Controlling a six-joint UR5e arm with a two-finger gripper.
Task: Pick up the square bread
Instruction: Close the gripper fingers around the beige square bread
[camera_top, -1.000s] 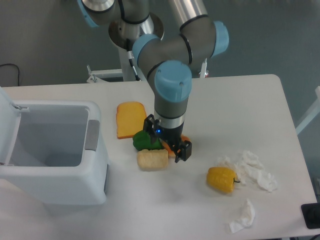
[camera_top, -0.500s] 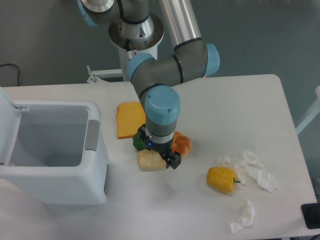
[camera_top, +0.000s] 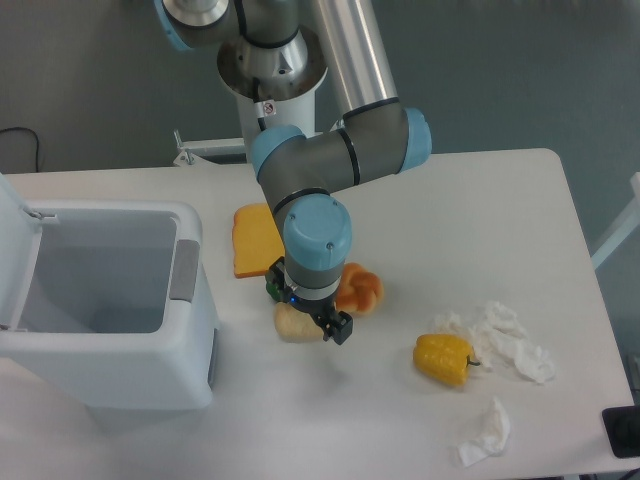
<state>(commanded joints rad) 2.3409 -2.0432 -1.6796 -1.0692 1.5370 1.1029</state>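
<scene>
The square bread (camera_top: 292, 324) is a pale beige block lying on the white table, just right of the bin. Only its left part shows; the rest is hidden under my gripper (camera_top: 310, 322). The gripper hangs directly over the bread, with one black fingertip (camera_top: 340, 329) showing at the bread's right end. The wrist blocks the other finger; the jaws are open, but I cannot tell whether they touch the bread.
A flat orange toast slice (camera_top: 252, 240) lies behind the bread, a green item (camera_top: 272, 287) peeks out beside the wrist, and a round orange bun (camera_top: 360, 289) sits to the right. A yellow pepper (camera_top: 443, 359) and crumpled tissues (camera_top: 505, 342) lie further right. A white bin (camera_top: 100, 300) stands at left.
The arm has swung left and down, moving the gripper from beside the orange bun to right over the square bread, covering part of it and uncovering the bun.
</scene>
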